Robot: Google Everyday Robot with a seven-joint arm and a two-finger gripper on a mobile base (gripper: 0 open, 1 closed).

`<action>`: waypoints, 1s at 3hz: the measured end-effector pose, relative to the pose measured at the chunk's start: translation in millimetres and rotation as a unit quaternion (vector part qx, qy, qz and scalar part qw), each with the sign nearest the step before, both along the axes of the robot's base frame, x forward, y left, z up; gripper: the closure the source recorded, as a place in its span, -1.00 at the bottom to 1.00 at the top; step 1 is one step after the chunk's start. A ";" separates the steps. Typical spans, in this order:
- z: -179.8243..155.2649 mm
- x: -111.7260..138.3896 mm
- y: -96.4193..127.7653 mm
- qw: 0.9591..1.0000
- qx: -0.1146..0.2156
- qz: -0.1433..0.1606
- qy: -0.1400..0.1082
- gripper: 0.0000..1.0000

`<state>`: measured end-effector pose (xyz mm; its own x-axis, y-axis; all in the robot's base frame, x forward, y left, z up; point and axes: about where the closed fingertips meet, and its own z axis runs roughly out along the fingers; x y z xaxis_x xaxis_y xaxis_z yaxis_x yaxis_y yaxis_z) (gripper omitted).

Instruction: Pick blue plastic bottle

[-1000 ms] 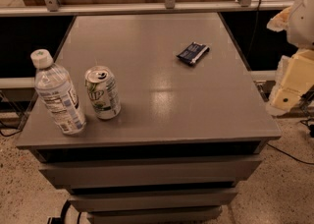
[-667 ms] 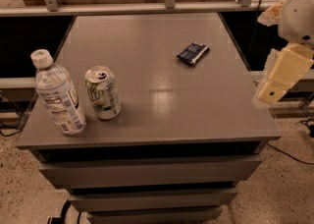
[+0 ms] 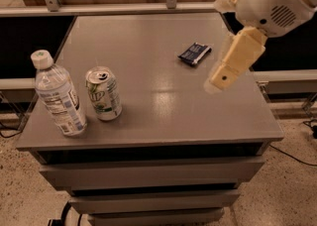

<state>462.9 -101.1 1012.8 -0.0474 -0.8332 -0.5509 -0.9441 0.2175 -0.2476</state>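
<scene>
The blue plastic bottle [image 3: 58, 96], clear with a white cap, stands upright near the front left corner of the table [image 3: 148, 121]. Just to its right stands a green-and-white soda can [image 3: 104, 93]. A dark blue packet [image 3: 194, 53] lies flat farther back, right of centre. The claw [image 3: 218, 81] hangs above the table's right side, well apart from the bottle; it is spread wide open.

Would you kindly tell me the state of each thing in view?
blue plastic bottle: upright, capped, not grasped.
soda can: upright, beside the bottle, not touching.
dark packet: lying flat on the table.
gripper: hovers over the table's right side, far from the bottle.
</scene>
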 end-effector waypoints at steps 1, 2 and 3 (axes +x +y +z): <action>13.0 0.9 56.8 0.998 0.044 0.051 -0.002 -1.00; 21.6 4.1 109.5 0.993 0.077 0.090 0.000 -1.00; 24.5 6.5 151.4 0.988 0.100 0.115 0.007 -1.00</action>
